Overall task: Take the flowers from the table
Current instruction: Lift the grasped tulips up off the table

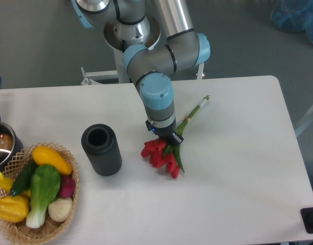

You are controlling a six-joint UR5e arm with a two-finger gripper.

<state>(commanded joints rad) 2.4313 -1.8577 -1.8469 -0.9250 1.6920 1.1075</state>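
A grey and blue robot arm's two-finger gripper (166,139) pinches a small bunch of red tulips with green leaves and thin stems (167,152) above the white rectangular table (233,168). A dark cylindrical cup (101,150) stands left, beside a wicker basket of vegetables (69,204).
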